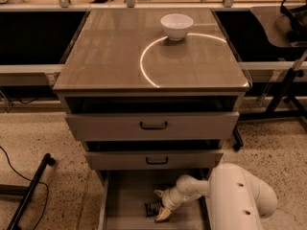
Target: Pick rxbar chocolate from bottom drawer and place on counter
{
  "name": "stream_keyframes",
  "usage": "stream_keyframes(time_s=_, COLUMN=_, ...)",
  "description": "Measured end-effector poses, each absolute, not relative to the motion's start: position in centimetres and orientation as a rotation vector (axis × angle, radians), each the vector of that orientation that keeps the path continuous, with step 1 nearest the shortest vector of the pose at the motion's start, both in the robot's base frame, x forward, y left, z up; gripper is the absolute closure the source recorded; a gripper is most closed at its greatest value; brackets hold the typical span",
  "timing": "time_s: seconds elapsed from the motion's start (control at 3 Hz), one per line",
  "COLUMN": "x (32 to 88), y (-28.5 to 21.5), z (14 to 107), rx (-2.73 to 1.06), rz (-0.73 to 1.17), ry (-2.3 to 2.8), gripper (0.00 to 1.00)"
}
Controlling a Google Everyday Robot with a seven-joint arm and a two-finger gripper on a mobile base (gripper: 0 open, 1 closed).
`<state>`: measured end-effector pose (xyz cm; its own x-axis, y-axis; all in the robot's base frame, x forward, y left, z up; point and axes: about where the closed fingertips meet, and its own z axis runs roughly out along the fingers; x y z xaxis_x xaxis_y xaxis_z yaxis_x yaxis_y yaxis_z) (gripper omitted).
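The bottom drawer (120, 200) is pulled open below the two handled drawers. The rxbar chocolate (152, 208), a small dark bar, lies flat on its floor. My gripper (159, 204) reaches down into the drawer from the right on a white arm. Its pale fingers (162, 215) are spread, one beyond the bar and one nearer, with the bar's right end between them. The counter (110, 56) with its bright arc is above.
A white bowl (176, 26) stands on the counter at the back. The two upper drawers (153, 125) stick out slightly over the bottom one. A black stand leg (29, 190) lies on the floor at left, and chair legs stand at right.
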<state>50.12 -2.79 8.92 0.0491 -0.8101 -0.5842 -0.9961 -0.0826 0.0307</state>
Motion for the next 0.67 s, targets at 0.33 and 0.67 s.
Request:
stream_keyframes(time_s=0.33, x=49.80, y=-3.00, z=9.49, rx=-1.961, rz=0.658, ry=1.804, gripper=0.68)
stream_keyframes(time_s=0.67, x=49.81, y=-3.00, z=9.88, rx=-1.961, rz=0.658, ry=1.803, gripper=0.90)
